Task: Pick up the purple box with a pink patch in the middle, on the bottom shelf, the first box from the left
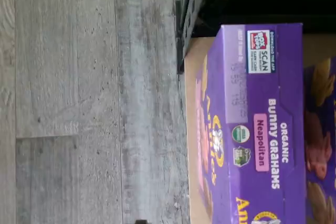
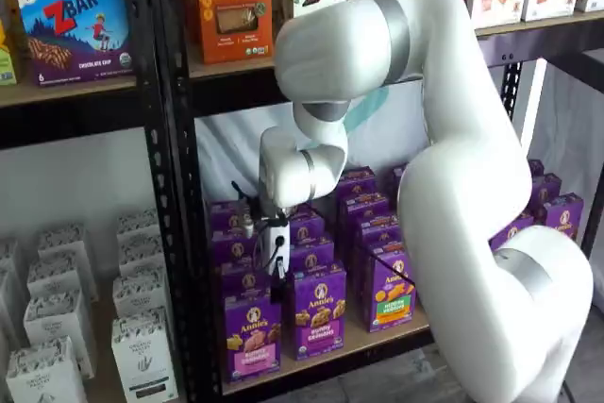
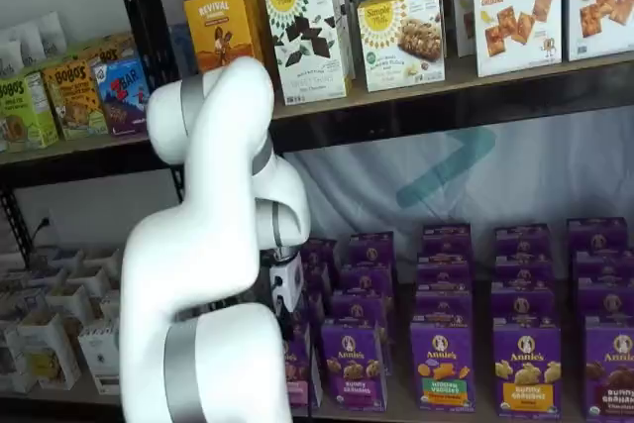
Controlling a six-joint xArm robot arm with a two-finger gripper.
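Note:
The purple box [image 2: 252, 335] stands upright at the front left of the bottom shelf [image 2: 363, 339], with a pink band on its front. The wrist view shows its top panel [image 1: 262, 129] with a pink "Neapolitan" patch, beside the tan shelf board [image 1: 195, 56]. In a shelf view the arm hides most of the box [image 3: 298, 369]. My gripper [image 2: 280, 269] hangs from the white wrist down among the rows behind this box. Only a short black finger part shows, with no plain gap. It also shows in a shelf view [image 3: 284, 306].
A purple carton with a purple band [image 2: 318, 313] and one with a green-and-orange band [image 2: 389, 294] stand right of the target. More purple cartons fill the rows behind. A black perforated upright [image 2: 179, 233] stands close on the left, with white cartons [image 2: 142, 356] beyond. Grey floor [image 1: 79, 103] lies before the shelf.

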